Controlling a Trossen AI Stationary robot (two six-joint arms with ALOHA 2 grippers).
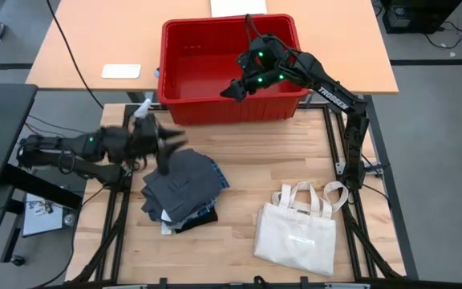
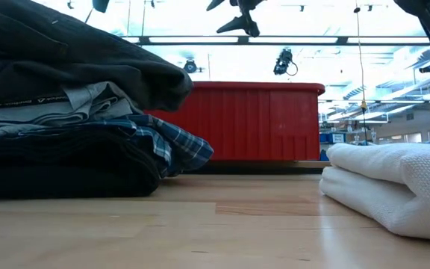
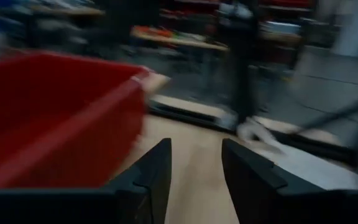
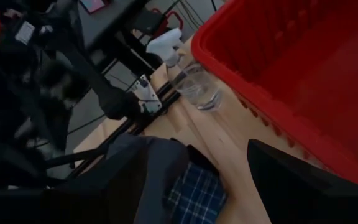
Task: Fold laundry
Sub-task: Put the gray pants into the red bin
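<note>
Both grippers open; laundry pile (image 1: 181, 189) well below left gripper (image 1: 169, 144).

The surface (image 1: 239, 225) is pale wood, smooth with a faint sheen and visible plank seams. The bin (image 1: 184, 104) is red plastic, ribbed on its wall and slightly glossy. The laundry (image 1: 184, 189) is soft matt cloth, one piece plaid weave. The tote bag (image 1: 295, 237) is coarse cream canvas.
</note>
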